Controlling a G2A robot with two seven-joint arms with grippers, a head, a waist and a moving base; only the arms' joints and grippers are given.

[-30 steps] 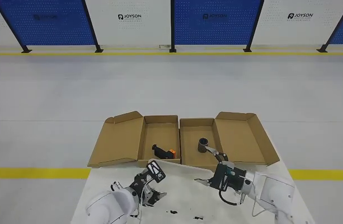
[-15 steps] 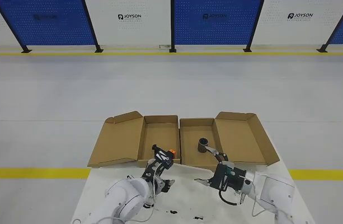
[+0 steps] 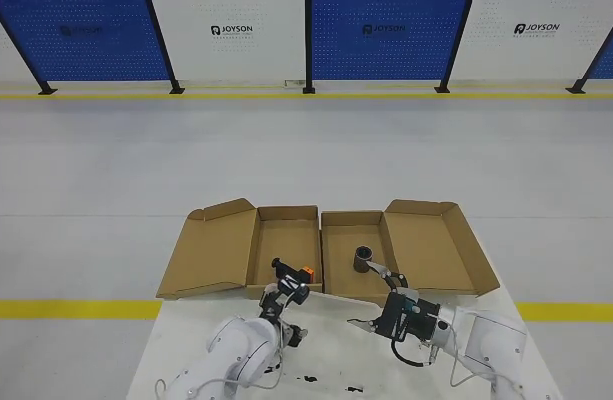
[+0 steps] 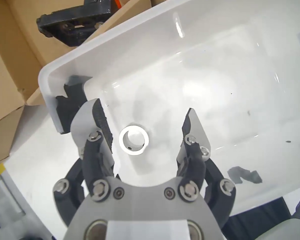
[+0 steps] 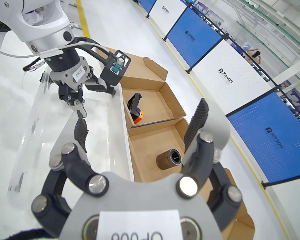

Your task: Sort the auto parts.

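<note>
My left gripper [image 4: 142, 118] hangs open inside a clear plastic bin [image 4: 115, 36], its fingers on either side of a white ring [image 4: 134, 151] lying on the bin's floor. From the right wrist view the left gripper [image 5: 93, 97] stands over the bin [image 5: 123, 116]. A black part with an orange end [image 4: 77, 23] lies in the left cardboard box [image 3: 286, 245]. A brown cylinder [image 5: 168, 159] lies in the right cardboard box [image 3: 351, 250]. My right gripper [image 5: 140, 128] is open and holds nothing, near the front of the right box.
Both boxes have their lids folded out flat to the sides. A black piece [image 4: 70, 101] shows through the bin's corner wall, and a dark scrap [image 4: 245, 174] lies near the bin's other side. Small dark bits [image 3: 308, 379] dot the table's front.
My left arm has moved from the table's front left toward the boxes and now sits over the bin. The right arm has not moved.
</note>
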